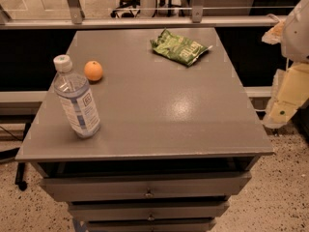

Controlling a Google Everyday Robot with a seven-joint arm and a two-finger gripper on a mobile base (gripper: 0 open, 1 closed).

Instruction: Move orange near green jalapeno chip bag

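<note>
The orange (93, 70) sits on the left side of the grey table top (169, 115), just behind a water bottle. The green jalapeno chip bag (179, 47) lies flat near the table's far edge, right of centre, well apart from the orange. My gripper (288, 96) hangs at the right edge of the view, beyond the table's right side and away from both things. It holds nothing that I can see.
A clear plastic water bottle (76, 100) with a white cap stands upright at the front left, close to the orange. Drawers (147, 187) sit under the table top. A metal rail (145, 22) runs behind the far edge.
</note>
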